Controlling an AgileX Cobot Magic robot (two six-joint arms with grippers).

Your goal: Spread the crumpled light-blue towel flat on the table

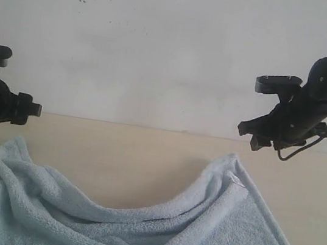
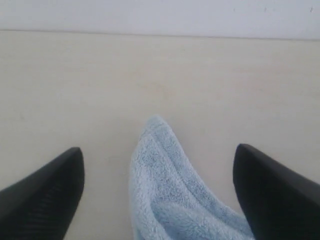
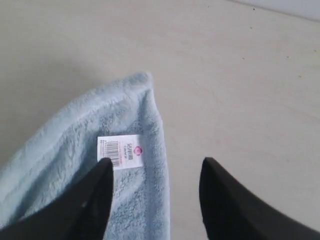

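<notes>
Left gripper point(image 2: 157, 150) and right gripper point(image 3: 156, 161) hover open and empty, one over each far corner of the towel point(image 1: 135, 229) lying rumpled on the table point(image 1: 116, 149), seemingly placed to pull it flat.

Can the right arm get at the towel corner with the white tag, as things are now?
Probably yes. The right tool is open above that corner of the towel, near the tag, and nothing lies between them.
</notes>
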